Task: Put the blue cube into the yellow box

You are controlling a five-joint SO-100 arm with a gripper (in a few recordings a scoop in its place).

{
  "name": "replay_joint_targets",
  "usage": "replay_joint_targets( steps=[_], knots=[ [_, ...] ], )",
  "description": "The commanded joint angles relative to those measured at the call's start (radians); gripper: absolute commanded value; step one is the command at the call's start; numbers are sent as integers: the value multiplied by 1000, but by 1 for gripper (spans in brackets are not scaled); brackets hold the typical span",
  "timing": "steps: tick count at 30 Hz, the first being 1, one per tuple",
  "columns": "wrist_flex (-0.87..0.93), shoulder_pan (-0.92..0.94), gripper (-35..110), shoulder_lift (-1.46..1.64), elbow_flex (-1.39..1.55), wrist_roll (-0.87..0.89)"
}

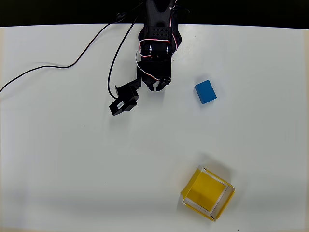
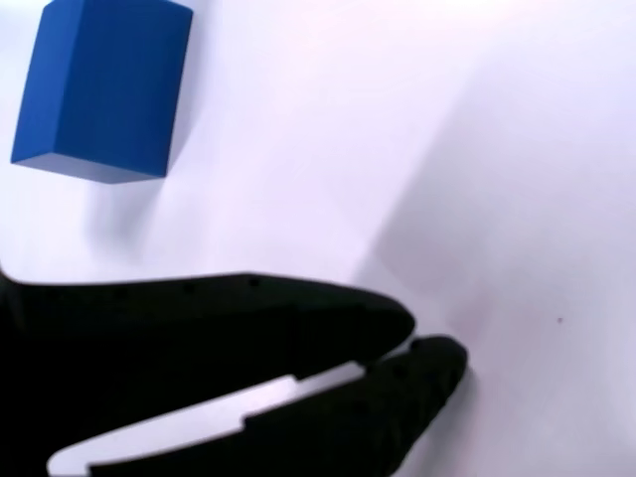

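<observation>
The blue cube rests on the white table, right of centre near the back; in the wrist view the blue cube fills the upper left corner. The yellow box stands open-topped and turned at an angle near the front right, with nothing inside. My black gripper hangs over the table at the back centre, well left of the cube and apart from it. In the wrist view the gripper has its two fingers closed together, tips touching, holding nothing.
The black wrist camera sticks out at the arm's left, with black cables trailing across the back left of the white table. The table's back edge runs just behind the arm.
</observation>
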Motion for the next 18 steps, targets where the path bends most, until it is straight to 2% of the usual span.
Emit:
replay_joint_targets(
  steps=[1,8,13,18],
  knots=[
    [9,-3,0,28,28,64],
    [9,-3,0,28,28,63],
    [14,0,1,17,12,-20],
    [-14,2,8,-150,-207,-15]
  ],
)
